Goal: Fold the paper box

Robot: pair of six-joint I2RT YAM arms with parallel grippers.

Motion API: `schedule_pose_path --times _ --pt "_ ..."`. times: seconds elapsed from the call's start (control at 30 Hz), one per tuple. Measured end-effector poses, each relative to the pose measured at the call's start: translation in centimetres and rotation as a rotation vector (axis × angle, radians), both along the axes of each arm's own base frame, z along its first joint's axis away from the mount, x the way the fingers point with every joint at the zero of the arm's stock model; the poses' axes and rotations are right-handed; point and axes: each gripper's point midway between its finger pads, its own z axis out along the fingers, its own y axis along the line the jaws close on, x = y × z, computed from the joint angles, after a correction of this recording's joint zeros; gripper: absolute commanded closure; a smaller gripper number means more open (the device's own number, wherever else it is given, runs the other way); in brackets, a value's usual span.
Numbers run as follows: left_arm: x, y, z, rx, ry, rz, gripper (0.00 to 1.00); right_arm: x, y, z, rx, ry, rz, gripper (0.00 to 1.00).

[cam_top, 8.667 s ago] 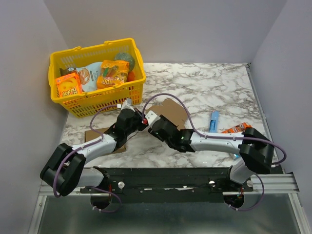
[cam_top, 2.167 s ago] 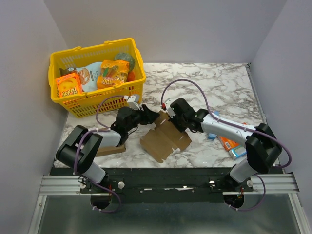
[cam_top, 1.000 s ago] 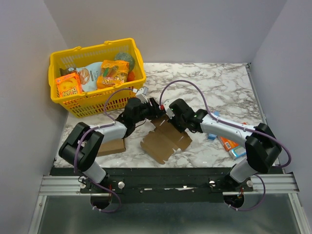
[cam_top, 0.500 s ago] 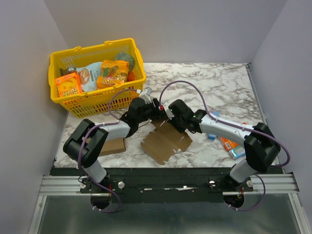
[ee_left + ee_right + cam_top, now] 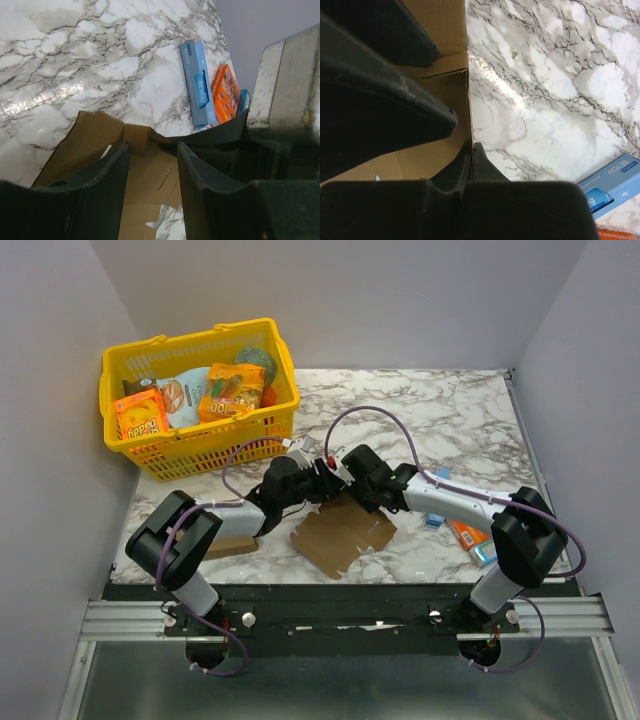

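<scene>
While the right pincer [image 5: 471, 146] pinches the paper box's [image 5: 345, 530] far edge, the left pincer [image 5: 153, 150] hovers half-spread beside it.

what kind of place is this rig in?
Looks like a lab test cell, not a home: plain grey walls boxing in a marble-look table, an aluminium mounting rail at the near edge, staged props like the yellow basket and paper box.

Marble-look tabletop [image 5: 450, 410] w/ plain, prob. grey-lilac walls [image 5: 350, 300].
</scene>
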Motion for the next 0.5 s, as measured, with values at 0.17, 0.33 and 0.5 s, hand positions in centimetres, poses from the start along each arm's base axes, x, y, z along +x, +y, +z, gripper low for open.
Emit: schedule_pose_path --times 0.17,0.33,0.5 --pt "-0.1 -0.1 -0.1 -0.012 0.004 0.001 0.49 0.0 0.0 0.0 -0.004 0.004 -0.001 0.99" --pt "-0.2 -0.6 -0.4 -0.018 0.004 -0.007 0.49 0.0 -0.2 0.1 -0.011 0.004 -0.004 0.99" --pt "-0.3 -1.1 -0.6 -0.029 0.005 -0.016 0.48 0.0 -0.4 0.1 -0.021 0.006 -0.007 0.99"
